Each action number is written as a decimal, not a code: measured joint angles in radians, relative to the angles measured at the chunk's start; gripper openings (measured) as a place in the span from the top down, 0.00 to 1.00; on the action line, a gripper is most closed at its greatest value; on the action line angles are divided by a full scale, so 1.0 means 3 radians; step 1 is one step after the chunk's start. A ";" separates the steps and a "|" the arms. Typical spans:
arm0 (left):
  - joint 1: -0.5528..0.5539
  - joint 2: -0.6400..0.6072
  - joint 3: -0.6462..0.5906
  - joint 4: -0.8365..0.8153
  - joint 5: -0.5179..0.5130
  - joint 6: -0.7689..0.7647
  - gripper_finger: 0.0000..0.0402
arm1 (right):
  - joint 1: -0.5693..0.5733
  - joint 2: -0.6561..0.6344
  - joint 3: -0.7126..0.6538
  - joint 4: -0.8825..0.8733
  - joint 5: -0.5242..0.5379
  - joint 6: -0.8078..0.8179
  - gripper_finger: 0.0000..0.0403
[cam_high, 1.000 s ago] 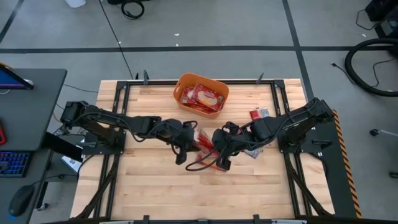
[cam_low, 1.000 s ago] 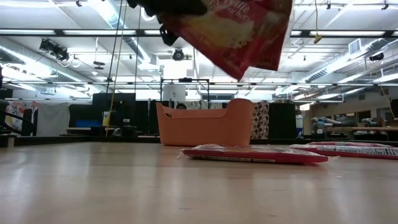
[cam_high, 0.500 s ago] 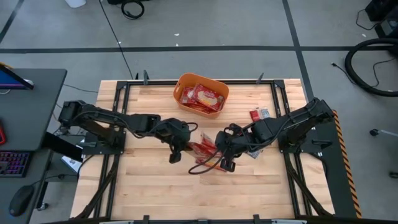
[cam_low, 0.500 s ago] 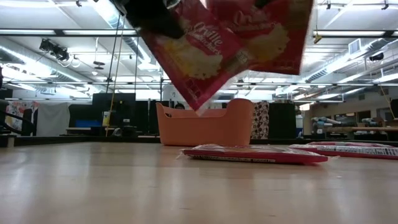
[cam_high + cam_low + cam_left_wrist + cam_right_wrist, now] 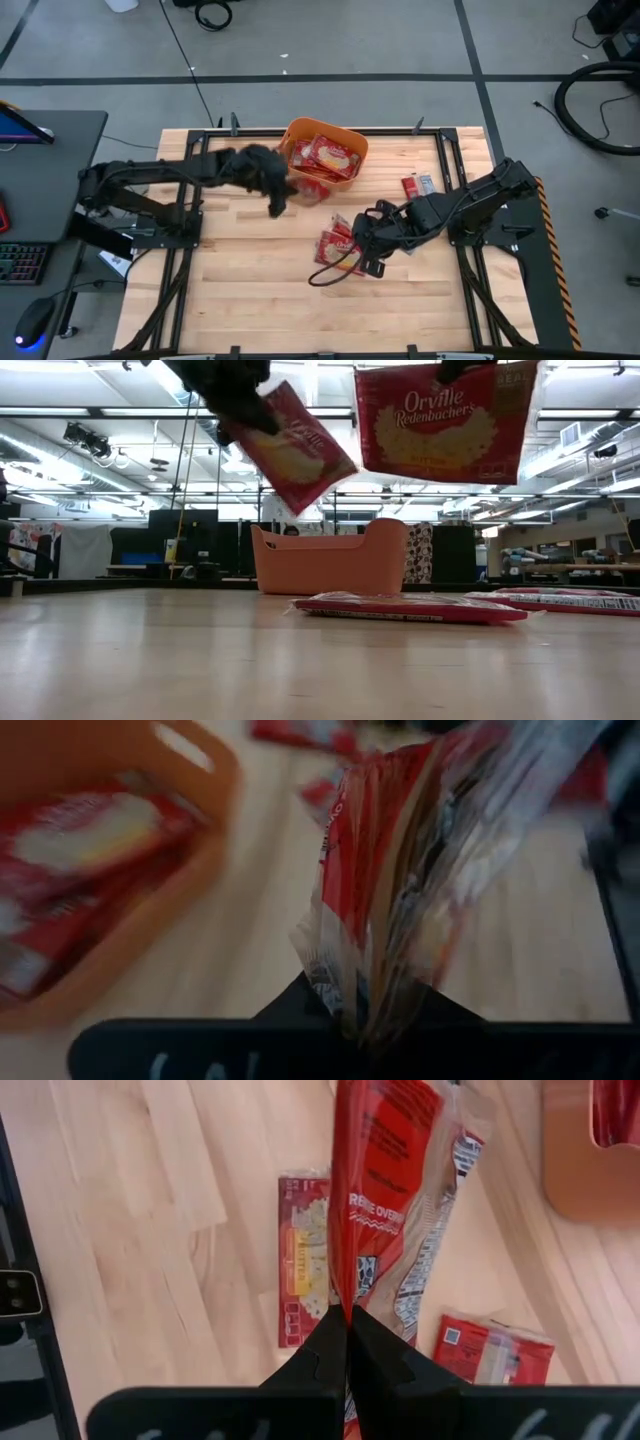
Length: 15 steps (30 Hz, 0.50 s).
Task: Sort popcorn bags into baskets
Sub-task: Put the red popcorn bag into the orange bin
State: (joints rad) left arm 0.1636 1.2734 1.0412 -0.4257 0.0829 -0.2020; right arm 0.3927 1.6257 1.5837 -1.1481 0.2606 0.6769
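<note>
The right tool is pinched shut on the edge of a red bag, which hangs in the air over the middle of the table; in the low view its printed front faces the camera. Below it on the wood lies a flat bag, and another lies nearby.

Farther back, the left tool is closed on a second held bag, carried tilted just beside the orange tub's near wall, toward its left end. The tub stands at the far edge of the table, its rim clear of both tools, and already holds several bags. One more bag lies on the table to the right of the tub, well apart from it.
</note>
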 joint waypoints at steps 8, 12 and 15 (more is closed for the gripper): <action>0.0601 0.0170 0.0000 0.0350 0.0076 -0.0894 0.93 | 0.0099 0.0000 0.0000 0.0006 0.0077 0.0066 0.98; 0.0866 0.0442 -0.0003 0.0486 0.0272 -0.1374 0.93 | 0.0133 0.0001 0.0000 0.0053 0.0124 0.0071 0.98; 0.0970 0.0672 -0.0004 0.0750 0.0375 -0.1785 0.93 | 0.0133 0.0001 0.0000 0.0067 0.0121 0.0071 0.98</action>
State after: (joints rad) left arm 0.4547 1.4749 1.0401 -0.2007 0.1954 -0.7377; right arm 0.4328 1.6260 1.5837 -1.1279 0.2970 0.6982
